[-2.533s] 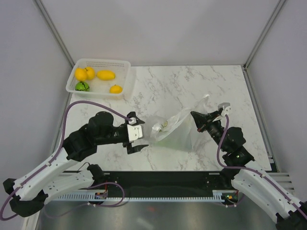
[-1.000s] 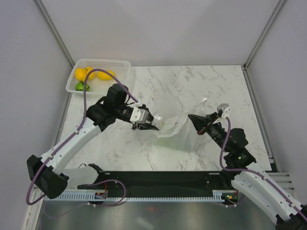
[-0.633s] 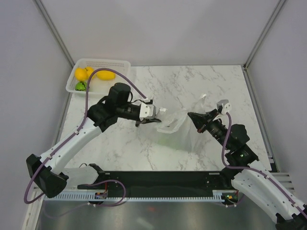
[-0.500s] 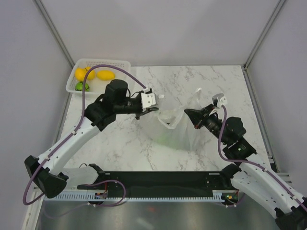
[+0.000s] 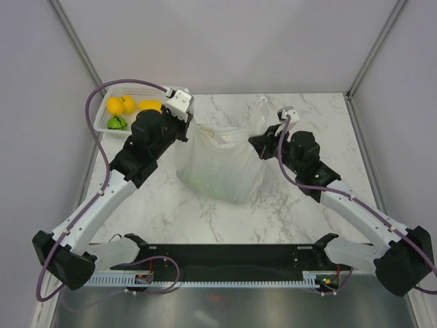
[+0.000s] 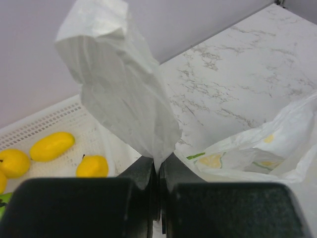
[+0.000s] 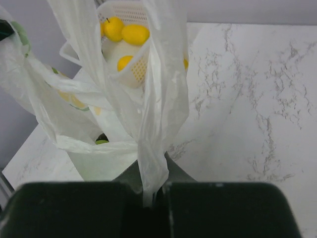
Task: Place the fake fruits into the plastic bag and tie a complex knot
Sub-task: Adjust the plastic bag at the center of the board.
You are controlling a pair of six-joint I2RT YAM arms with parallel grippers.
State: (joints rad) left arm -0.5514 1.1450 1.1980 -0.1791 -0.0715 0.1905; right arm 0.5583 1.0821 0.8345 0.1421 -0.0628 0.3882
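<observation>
Bag [image 5: 218,167] is held up between your two arms over the middle of the marble table [image 5: 321,116], its mouth stretched wide. Your left gripper [image 5: 190,131] is clamped tight on one handle loop and your right gripper [image 5: 257,146] on the other (something green shows faintly through the plastic). Yellow fruits [image 5: 123,105] and a green one [image 5: 117,123] lie in the white basket [image 6: 49,124] at the far left corner.
</observation>
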